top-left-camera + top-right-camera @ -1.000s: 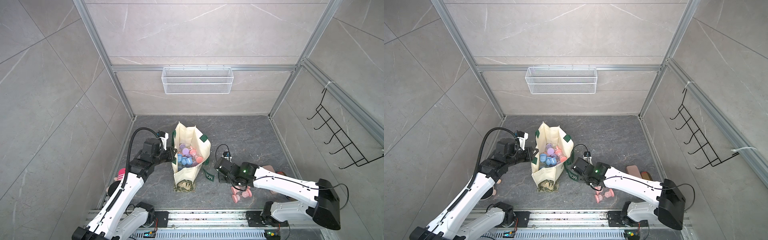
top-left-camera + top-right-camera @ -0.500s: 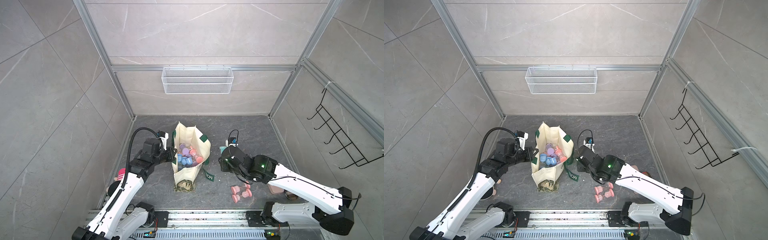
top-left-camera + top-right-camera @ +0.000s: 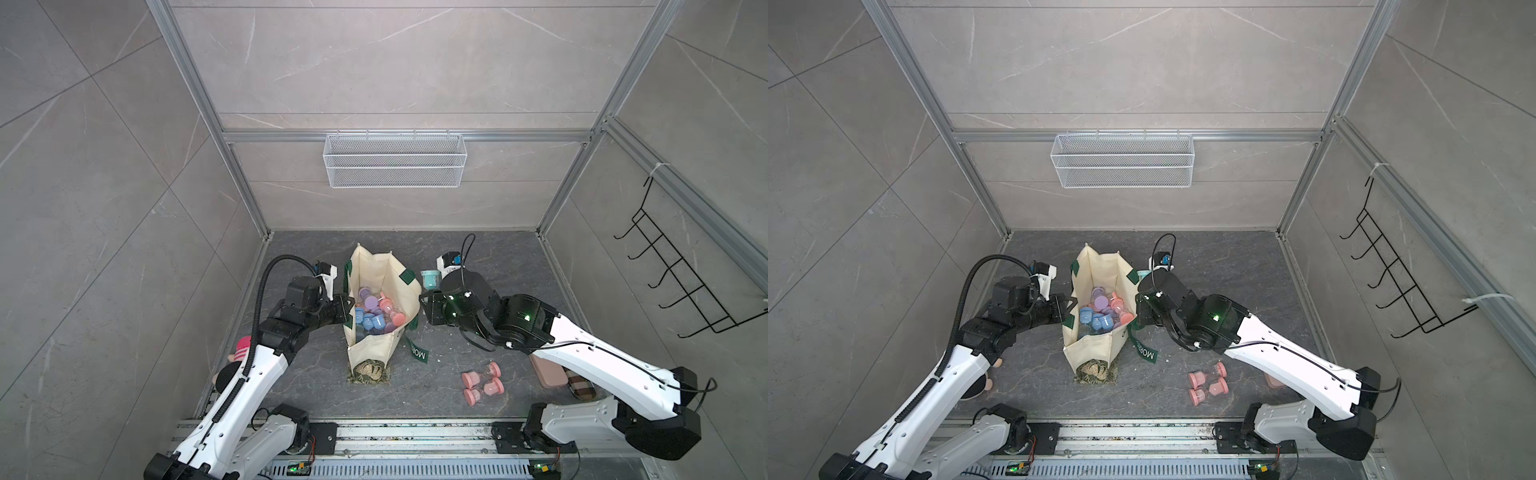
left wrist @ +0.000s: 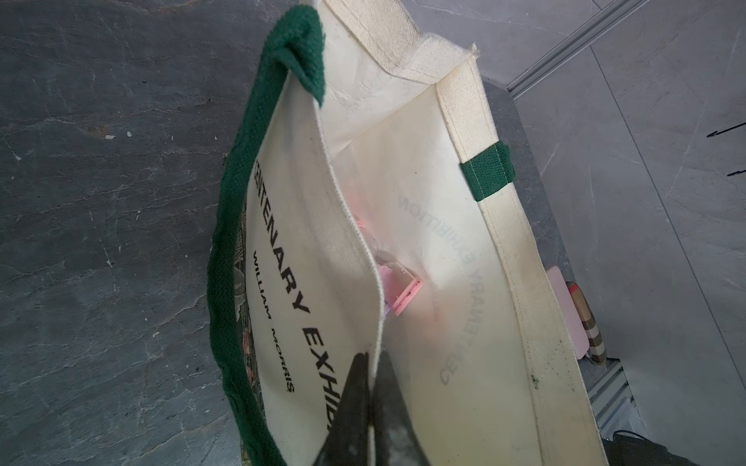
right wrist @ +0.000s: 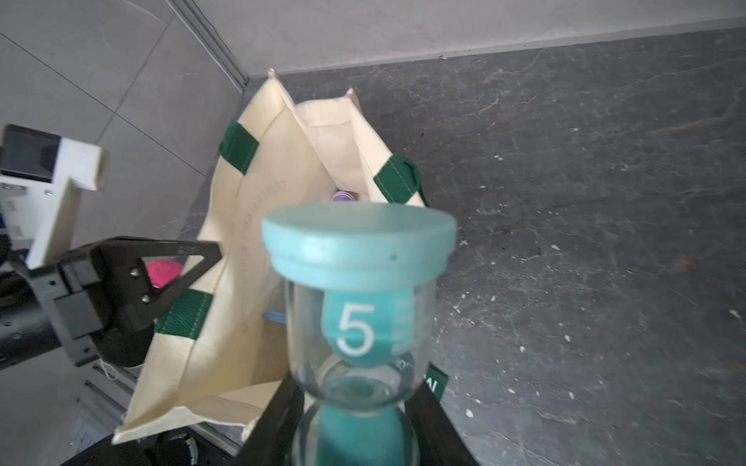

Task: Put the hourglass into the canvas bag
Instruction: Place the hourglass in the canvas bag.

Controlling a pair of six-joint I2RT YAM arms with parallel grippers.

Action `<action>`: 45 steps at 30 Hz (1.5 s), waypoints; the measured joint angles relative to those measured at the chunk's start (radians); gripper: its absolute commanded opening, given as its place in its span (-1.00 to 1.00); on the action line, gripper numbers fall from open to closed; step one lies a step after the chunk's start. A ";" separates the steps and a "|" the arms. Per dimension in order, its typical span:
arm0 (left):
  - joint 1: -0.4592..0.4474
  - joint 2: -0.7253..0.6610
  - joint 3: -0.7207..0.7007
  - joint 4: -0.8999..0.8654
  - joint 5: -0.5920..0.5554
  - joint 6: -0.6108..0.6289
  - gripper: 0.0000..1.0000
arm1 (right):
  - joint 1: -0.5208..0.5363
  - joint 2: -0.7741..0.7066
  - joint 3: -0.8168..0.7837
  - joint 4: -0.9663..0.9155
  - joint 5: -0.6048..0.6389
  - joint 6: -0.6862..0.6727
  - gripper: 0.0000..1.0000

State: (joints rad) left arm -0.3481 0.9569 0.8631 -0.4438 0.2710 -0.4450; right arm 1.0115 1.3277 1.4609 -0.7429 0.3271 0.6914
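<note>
The canvas bag (image 3: 370, 266) (image 3: 1096, 266) stands open mid-floor, cream with dark green straps, holding several pink, blue and purple hourglasses (image 3: 376, 311). My left gripper (image 3: 348, 308) (image 4: 373, 363) is shut on the bag's left rim (image 4: 355, 250), one finger on each side of the cloth. A teal hourglass (image 3: 430, 279) (image 3: 1143, 273) (image 5: 359, 250), marked 5, sits in my right gripper (image 5: 355, 399), which is shut on its glass waist. It hangs in the air just right of the bag's right wall, level with the rim. The bag (image 5: 258, 193) opens beyond it in the right wrist view.
Two pink hourglasses (image 3: 482, 382) lie on the floor at front right. A flat pink case (image 3: 548, 374) and a plaid item (image 3: 582, 384) lie partly under my right arm. The bag's green tag (image 3: 417, 352) trails on the floor. A wire basket (image 3: 395, 160) hangs on the back wall.
My right arm has risen from the floor near the pink hourglasses and moved back, carrying the teal hourglass up beside the bag's right wall. The left arm has stayed put.
</note>
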 measured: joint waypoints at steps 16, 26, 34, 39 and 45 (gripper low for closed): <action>0.000 0.000 0.000 0.000 0.000 0.000 -1.00 | 0.000 0.292 0.249 0.075 -0.143 -0.038 -1.00; 0.000 -0.002 0.000 0.000 0.000 0.000 -1.00 | -0.033 0.457 0.344 0.071 -0.257 -0.024 -1.00; 0.000 -0.002 0.000 0.000 0.000 0.000 -1.00 | -0.093 0.571 0.353 0.078 -0.363 0.014 -1.00; 0.000 -0.002 0.000 0.000 0.000 0.000 -1.00 | -0.111 0.623 0.367 0.068 -0.400 0.026 -1.00; 0.000 -0.002 0.000 0.000 0.000 0.000 -1.00 | -0.116 0.741 0.463 0.035 -0.432 0.031 -1.00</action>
State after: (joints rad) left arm -0.3481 0.9550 0.8631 -0.4438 0.2714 -0.4450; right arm 0.8951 2.0689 1.9240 -0.7074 -0.1051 0.7223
